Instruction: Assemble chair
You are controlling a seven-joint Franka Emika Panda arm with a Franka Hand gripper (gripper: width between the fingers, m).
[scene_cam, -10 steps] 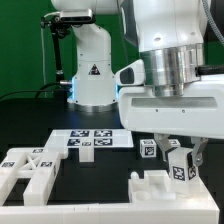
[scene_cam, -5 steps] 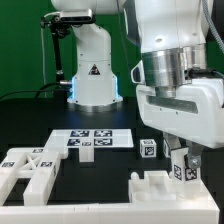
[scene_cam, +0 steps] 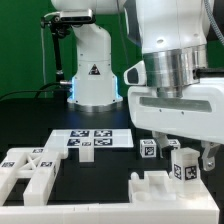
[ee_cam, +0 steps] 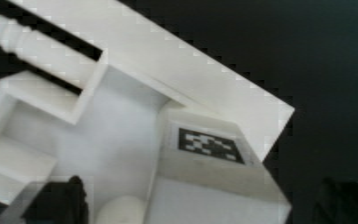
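Gripper (scene_cam: 187, 158): jaws spread wide, gripping nothing, flanking cube-ended post (scene_cam: 182, 171); post upright by stepped block (scene_cam: 158, 187), 4 o'clock in exterior view; slotted block (scene_cam: 30, 168) 8 o'clock; marker board (scene_cam: 90, 140) centre.

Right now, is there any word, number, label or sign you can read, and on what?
No words or numbers readable.
Triangle sign on the white base: too small to read.
Square tags, patterns only: marker board, post, chair piece.
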